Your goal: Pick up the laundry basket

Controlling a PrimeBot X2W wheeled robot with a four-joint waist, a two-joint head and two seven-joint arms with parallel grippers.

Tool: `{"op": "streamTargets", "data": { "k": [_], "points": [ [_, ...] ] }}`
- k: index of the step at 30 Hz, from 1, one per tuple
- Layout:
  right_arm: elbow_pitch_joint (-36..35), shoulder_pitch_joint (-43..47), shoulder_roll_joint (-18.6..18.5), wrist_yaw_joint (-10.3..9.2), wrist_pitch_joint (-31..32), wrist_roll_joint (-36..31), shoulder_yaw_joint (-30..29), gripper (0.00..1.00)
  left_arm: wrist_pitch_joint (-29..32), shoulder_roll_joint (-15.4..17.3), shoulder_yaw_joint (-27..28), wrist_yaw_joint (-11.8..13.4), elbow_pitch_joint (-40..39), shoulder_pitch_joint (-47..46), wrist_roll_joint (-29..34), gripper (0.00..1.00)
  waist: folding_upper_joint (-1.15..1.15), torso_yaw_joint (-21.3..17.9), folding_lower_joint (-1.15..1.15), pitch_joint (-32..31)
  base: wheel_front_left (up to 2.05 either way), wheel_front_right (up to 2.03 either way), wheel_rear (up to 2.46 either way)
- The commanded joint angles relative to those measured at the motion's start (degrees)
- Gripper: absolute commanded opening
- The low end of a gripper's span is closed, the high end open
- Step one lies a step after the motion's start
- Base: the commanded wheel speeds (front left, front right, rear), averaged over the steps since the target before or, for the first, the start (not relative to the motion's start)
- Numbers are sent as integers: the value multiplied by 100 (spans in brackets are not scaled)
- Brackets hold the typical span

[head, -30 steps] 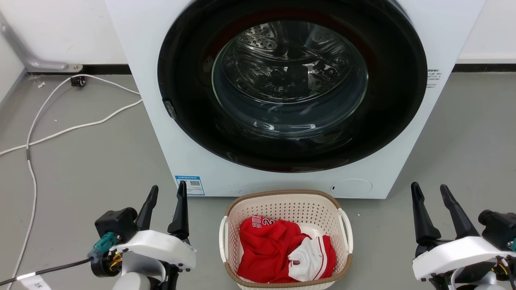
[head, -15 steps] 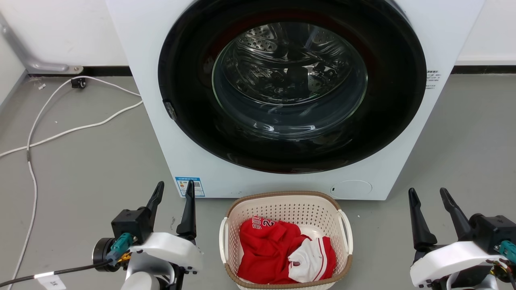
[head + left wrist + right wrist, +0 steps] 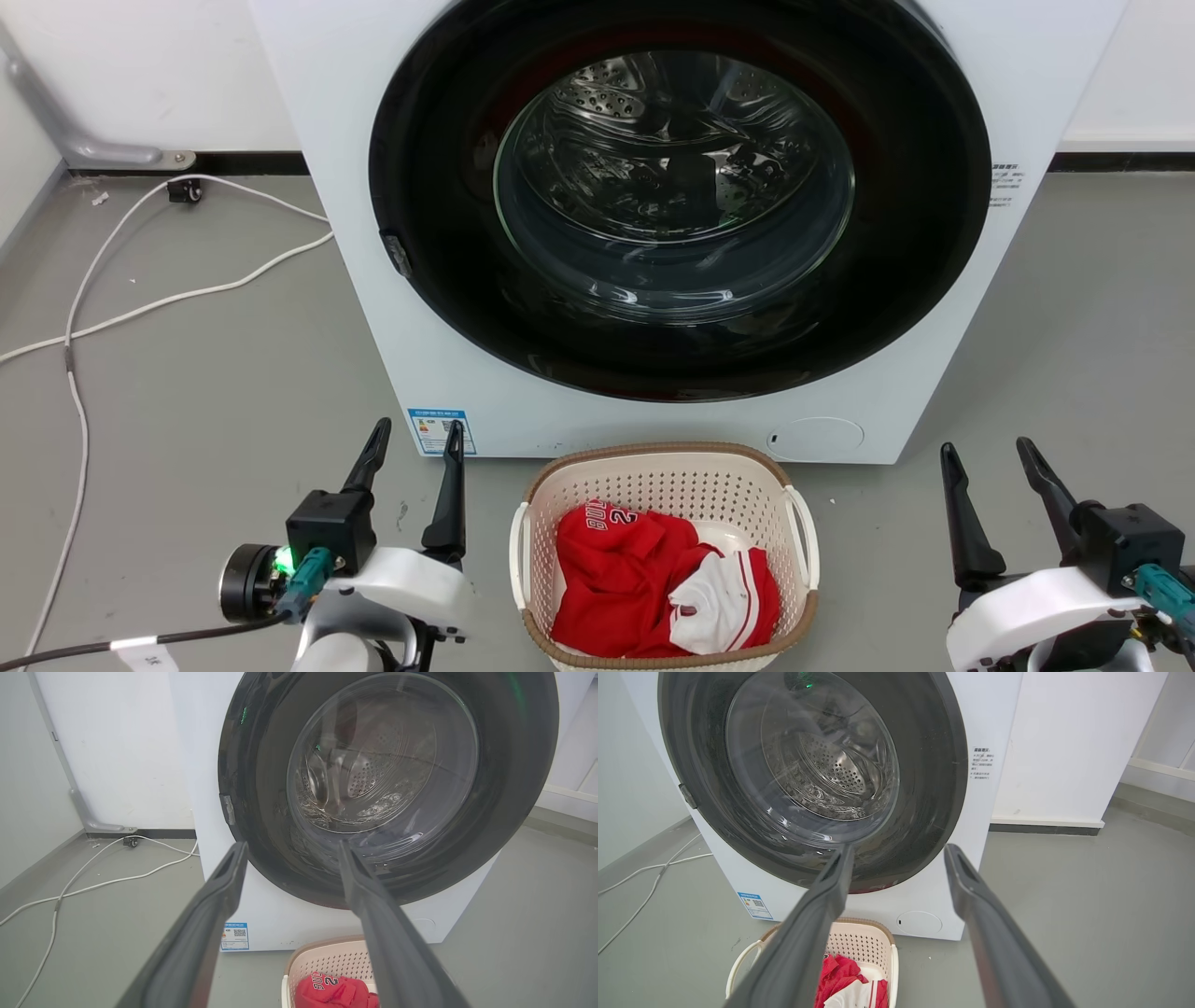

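Head view: the basket [image 3: 672,487] sits on the floor just in front of the washer [image 3: 677,196]. It lies in the gap between the two grippers, inward of each pair of jaws and a little nearer the robot than their tips. The left gripper [image 3: 417,427] stands near the basket's left handle [image 3: 516,551] but apart from it. The right gripper [image 3: 986,446] is well apart from the right handle [image 3: 808,541].

This flanking stance looks meant for a two-armed lift by the side handles, one arm to each. The red and white clothes [image 3: 616,579] inside should make a soft, light load.

Both pairs of jaws are spread wide, with nothing between the fingers and nothing touched.

In the left wrist view the fingers frame the washer door, and the basket [image 3: 327,956] shows low down, beneath the inner finger. The right wrist view mirrors this, with the basket [image 3: 873,947] under its inner finger.

Both pairs of jaws therefore aim above and beyond the basket. By my reading, each must dip and swing inward before a handle can enter its gap.
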Motion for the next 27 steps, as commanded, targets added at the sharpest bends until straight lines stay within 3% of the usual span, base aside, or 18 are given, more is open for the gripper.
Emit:
{"op": "streamTargets", "data": {
  "k": [1, 19, 27],
  "points": [
    [-21, 36, 21, -2, -42, -117, -8, 100, -57, 18, -25, 39, -10, -13, 127, 100, 0, 3, 0, 3, 0, 0, 0],
    [42, 23, 28, -2, -204, -676, -33, 100, -242, -28, -79, 118, 72, -43, 747, 100, 0, 13, 0, 17, 0, 0, 0],
    [120, -46, 28, -3, -234, -560, -50, 100, -243, -47, -22, 92, 99, -42, 661, 100, 0, -2, 0, 44, 0, 0, 0]
  ]
}}
